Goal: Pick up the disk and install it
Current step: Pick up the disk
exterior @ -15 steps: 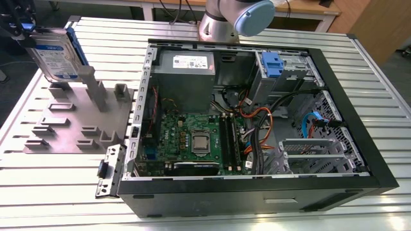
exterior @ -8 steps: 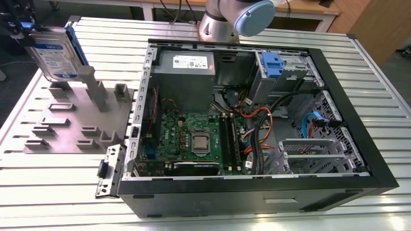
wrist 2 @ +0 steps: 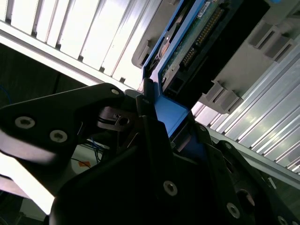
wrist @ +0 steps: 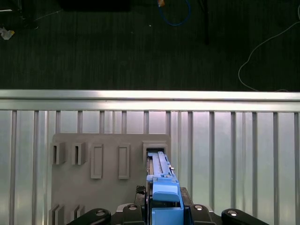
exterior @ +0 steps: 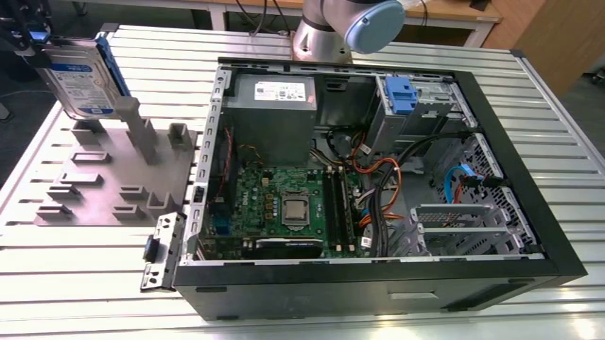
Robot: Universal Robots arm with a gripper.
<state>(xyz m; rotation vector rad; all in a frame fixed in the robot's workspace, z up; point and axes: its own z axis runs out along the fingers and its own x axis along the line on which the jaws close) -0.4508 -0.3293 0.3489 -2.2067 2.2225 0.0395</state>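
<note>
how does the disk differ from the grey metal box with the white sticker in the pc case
The disk stands on edge over the grey tray, outside the computer case; the grey box sits inside it. The disk is smaller, with a blue frame; the grey box is bigger and has none. Both are rectangular metal with labels.

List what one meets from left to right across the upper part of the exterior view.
disk, above the grey tray → grey metal box inside the computer case → blue plastic bracket
</note>
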